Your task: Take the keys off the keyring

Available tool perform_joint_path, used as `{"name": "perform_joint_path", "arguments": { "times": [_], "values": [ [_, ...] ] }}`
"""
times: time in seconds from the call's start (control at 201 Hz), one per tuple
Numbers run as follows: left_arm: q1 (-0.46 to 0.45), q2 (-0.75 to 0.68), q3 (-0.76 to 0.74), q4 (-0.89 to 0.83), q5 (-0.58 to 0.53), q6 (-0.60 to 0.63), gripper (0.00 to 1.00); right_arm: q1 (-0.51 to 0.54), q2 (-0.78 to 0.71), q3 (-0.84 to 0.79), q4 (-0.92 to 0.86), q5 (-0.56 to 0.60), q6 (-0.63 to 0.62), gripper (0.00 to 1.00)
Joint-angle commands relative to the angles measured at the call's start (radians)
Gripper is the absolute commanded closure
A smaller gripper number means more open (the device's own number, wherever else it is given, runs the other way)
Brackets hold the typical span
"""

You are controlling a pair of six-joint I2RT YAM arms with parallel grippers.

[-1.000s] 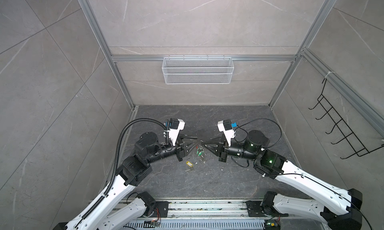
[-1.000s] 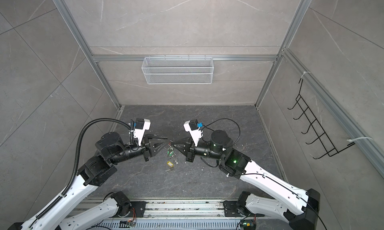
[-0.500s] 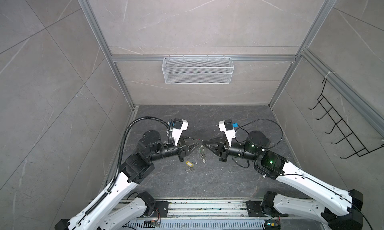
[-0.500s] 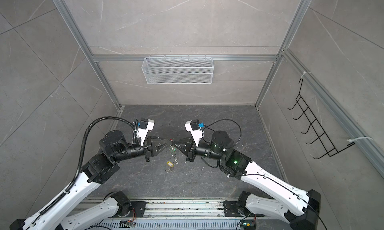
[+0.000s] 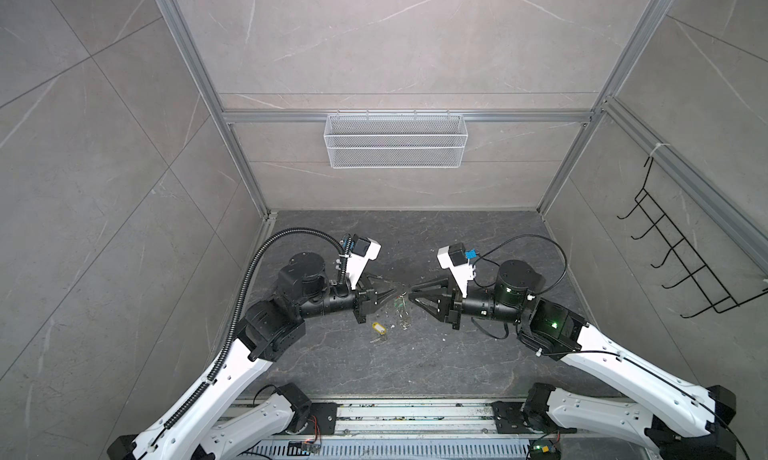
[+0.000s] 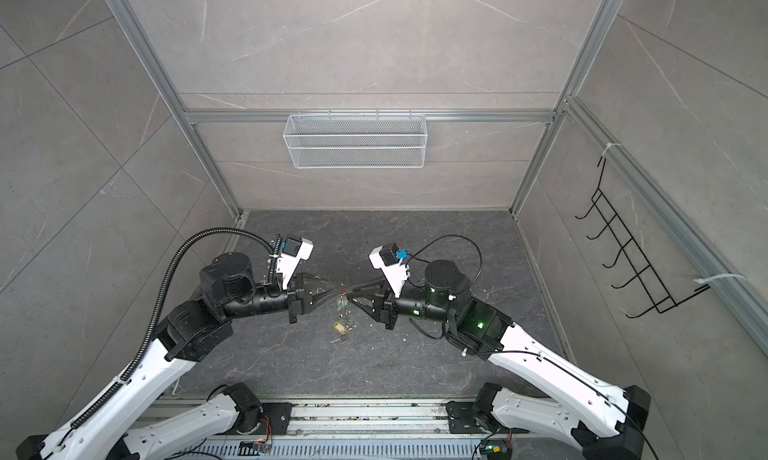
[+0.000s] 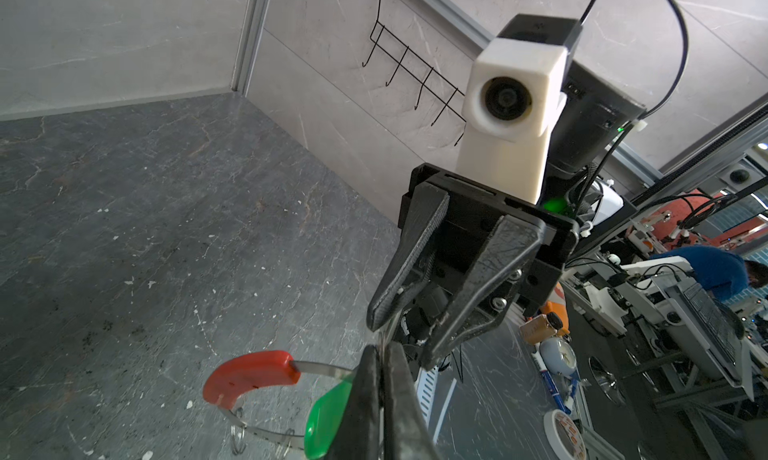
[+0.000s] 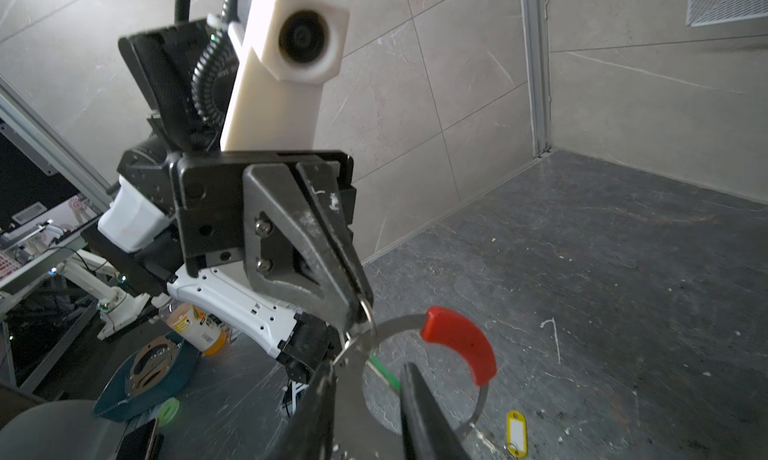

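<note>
Both arms meet nose to nose above the floor point(image 5: 415, 362), and the keyring point(image 8: 397, 323) hangs in the air right between them. The left gripper point(image 8: 359, 317) is clamped tight, jaws pressed together on the hoop's flat grey band, with a small silver split ring point(image 8: 369, 309) sitting right at its fingertips. Opposite it, the right gripper point(image 7: 403, 339) stands partly spread, one finger on each side of the hoop's band with a clear gap between them, gripping nothing. The hoop faces broadside to the right gripper, so it reads there as a near-full circle, while the left gripper meets it edge-on at the rim. The red sleeve point(image 8: 461, 343) curves along the arc a short way round from the left fingertips. The green tag point(image 7: 322, 420) dangles from the hoop just under and behind the left fingertips, its long axis pointing down toward the floor. The yellow tag point(image 8: 515, 431) is off the hoop altogether, lying flat on the floor below both grippers, a little to the left gripper's side, well apart from either set of fingers. Its long axis lies at a slant to the line that joins the two grippers.
</note>
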Motion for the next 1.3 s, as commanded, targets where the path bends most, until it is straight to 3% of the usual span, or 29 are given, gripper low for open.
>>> {"name": "perform_joint_path", "arguments": {
  "times": [0.0, 0.294, 0.787, 0.936, 1.155, 1.265, 1.3],
  "values": [
    [0.004, 0.018, 0.077, -0.103, 0.038, 0.057, 1.0, 0.0, 0.0, 0.055, -0.124, -0.071, -0.078, 0.68],
    [0.004, 0.069, 0.167, -0.239, 0.088, 0.108, 1.0, -0.019, 0.04, 0.097, -0.152, -0.196, -0.138, 0.67],
    [0.004, 0.074, 0.186, -0.245, 0.113, 0.109, 1.0, -0.086, 0.124, 0.121, -0.03, -0.351, -0.053, 0.69],
    [0.004, 0.076, 0.191, -0.247, 0.118, 0.108, 1.0, -0.089, 0.147, 0.13, -0.017, -0.369, -0.041, 0.76],
    [0.004, 0.082, 0.192, -0.242, 0.115, 0.103, 1.0, -0.09, 0.158, 0.126, 0.008, -0.394, -0.021, 1.0],
    [0.004, 0.076, 0.182, -0.215, 0.079, 0.081, 1.0, -0.089, 0.153, 0.109, 0.052, -0.392, 0.009, 1.0],
    [0.004, 0.068, 0.176, -0.204, 0.062, 0.075, 0.92, -0.089, 0.144, 0.092, 0.082, -0.378, 0.028, 1.0]
  ]
}}
